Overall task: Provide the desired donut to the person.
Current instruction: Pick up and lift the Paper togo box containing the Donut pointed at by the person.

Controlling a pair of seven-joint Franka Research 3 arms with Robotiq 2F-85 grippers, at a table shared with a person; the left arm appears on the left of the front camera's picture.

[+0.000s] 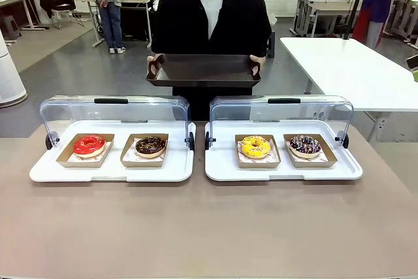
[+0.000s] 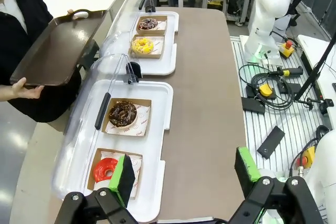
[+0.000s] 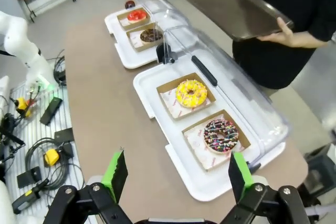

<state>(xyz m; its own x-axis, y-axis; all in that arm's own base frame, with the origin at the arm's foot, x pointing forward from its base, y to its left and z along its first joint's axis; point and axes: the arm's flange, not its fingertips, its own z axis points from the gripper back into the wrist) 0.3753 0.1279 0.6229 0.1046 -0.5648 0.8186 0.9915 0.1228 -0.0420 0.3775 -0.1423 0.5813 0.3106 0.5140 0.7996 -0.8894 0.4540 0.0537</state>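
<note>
left claw (image 2: 184,166): I see its fingers wide apart and empty, over the bench's (image 1: 209,227) left end.
right claw (image 3: 177,165): apart too, empty, over the right end.
donuts: red donut (image 1: 89,145), chocolate donut (image 1: 151,146), yellow donut (image 1: 255,146) and dark sprinkled donut (image 1: 305,145) lie boxed on white trays (image 1: 111,171) along the far edge.
person (image 1: 209,24): beyond the far edge, holding a dark tray (image 1: 203,70).

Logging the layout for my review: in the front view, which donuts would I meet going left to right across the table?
red donut → chocolate donut → yellow donut → dark sprinkled donut
</note>
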